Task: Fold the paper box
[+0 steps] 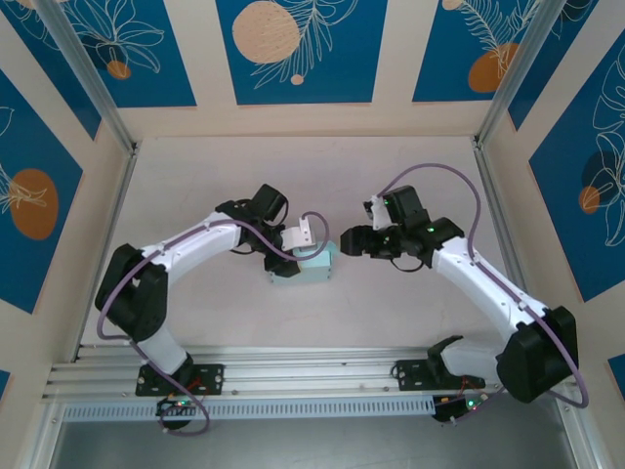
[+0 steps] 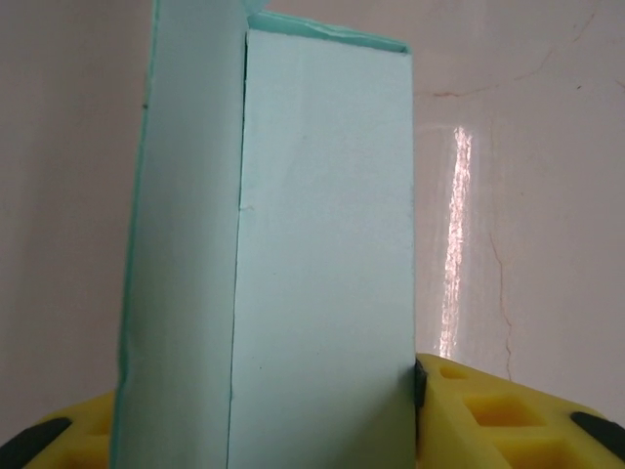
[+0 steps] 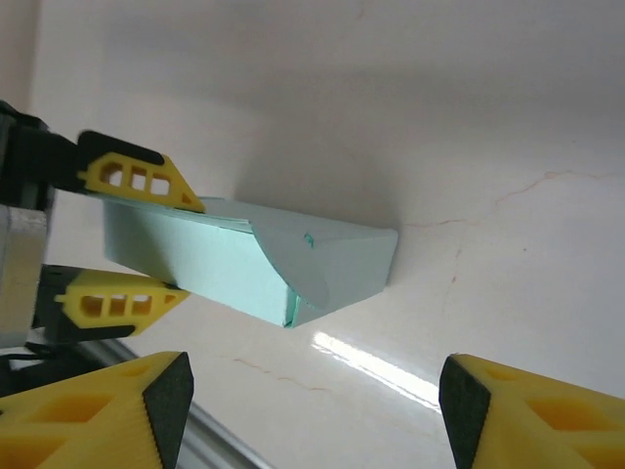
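currently, the left pincer (image 3: 192,249) is opening around the paper box (image 3: 225,264). its two yellow fingers (image 3: 137,176) sit loosely one on each side of the box's near end. in the left wrist view the card stands straight out from between the pads and touches the right-hand pad. the right pincer (image 3: 314,376) is released: its jaws stand wide, with bare bench (image 3: 527,293) between them and nothing in contact.

location of the box: directly ahead of the left pincer, extending away from it toward the right pincer. it lies low over the bench; whether its underside rests on the surface cannot be confirmed.

controlling relation: the long axis of the box runs from the left pincer out to a free end, and that free end points toward the right pincer. in the right wrist view the box lies ahead and to the left, near but apart, with its axis running obliquely away. the end flap (image 3: 317,259) at the free end is curved and looks partly turned in, not seated.

assessment: the left arm is the nearer one and would serve as the clamp. the right arm is the free tool; closing the end would likely require it to advance along the box axis against the flap. risk: an off-axis push may twist the thin card between the loose fingers.
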